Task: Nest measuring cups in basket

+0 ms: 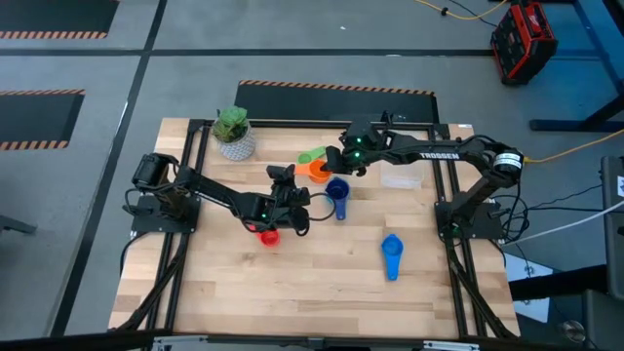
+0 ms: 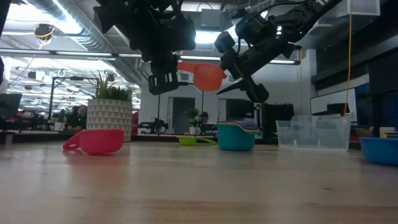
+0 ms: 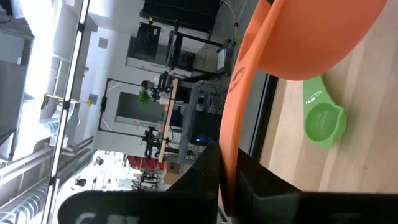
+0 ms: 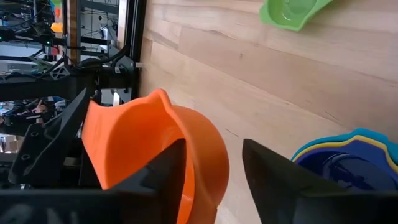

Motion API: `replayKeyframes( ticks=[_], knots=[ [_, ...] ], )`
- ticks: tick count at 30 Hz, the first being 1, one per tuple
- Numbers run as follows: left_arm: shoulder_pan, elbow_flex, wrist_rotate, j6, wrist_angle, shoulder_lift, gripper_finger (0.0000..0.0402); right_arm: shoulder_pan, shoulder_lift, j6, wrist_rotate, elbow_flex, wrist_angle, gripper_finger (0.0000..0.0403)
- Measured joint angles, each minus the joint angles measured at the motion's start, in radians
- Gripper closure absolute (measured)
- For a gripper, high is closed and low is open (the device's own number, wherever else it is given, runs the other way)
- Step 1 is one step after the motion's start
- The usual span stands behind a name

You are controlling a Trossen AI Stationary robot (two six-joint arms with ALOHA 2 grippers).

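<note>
**Orange cup held in the air between both arms**

Nearest the table's front edge, a blue measuring cup [image 1: 391, 255] lies alone at about 5 o'clock from the table's middle, nothing visible in it. Farther in, at 9 o'clock, a red cup [image 1: 268, 235] rests on the wood just beside the left arm; in the low view it sits upright [image 2: 99, 140].

Near the middle stands a nested stack of cups [image 1: 337, 193]: a dark blue one sits inside a yellow one, inside a teal outer cup [image 2: 236, 136].

Just beyond it, the orange cup [image 1: 318, 171] hangs above the table. The left gripper [image 3: 225, 186] is clamped on its flat handle. The right gripper [image 4: 214, 168] straddles the bowl's rim, one finger inside and one outside; whether they already pinch it I cannot tell.

At 12 o'clock a green cup [image 1: 311, 155] lies on the wood, empty. At 2 o'clock the clear basket [image 1: 402, 176] stands with nothing visible inside [image 2: 314, 131]. At 11 o'clock a potted plant [image 1: 234, 133] stands by the far edge.
</note>
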Motion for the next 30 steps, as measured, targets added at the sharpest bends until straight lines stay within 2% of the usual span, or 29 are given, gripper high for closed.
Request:
replayKeyframes(
  ticks=[13, 23, 30],
  knots=[
    [0.0, 0.0, 0.0, 0.0, 0.0, 0.0, 0.0394, 0.0, 0.0, -0.002, 0.0, 0.0, -0.001, 0.0253],
    [0.0, 0.0, 0.001, 0.0, 0.0, 0.0, 0.0393, 0.0, 0.0, -0.003, 0.006, 0.0, -0.001, 0.031],
    [0.0, 0.0, 0.001, 0.0, 0.001, 0.0, 0.0389, 0.0, 0.0, -0.004, 0.01, 0.0, -0.003, 0.0319]
  ],
)
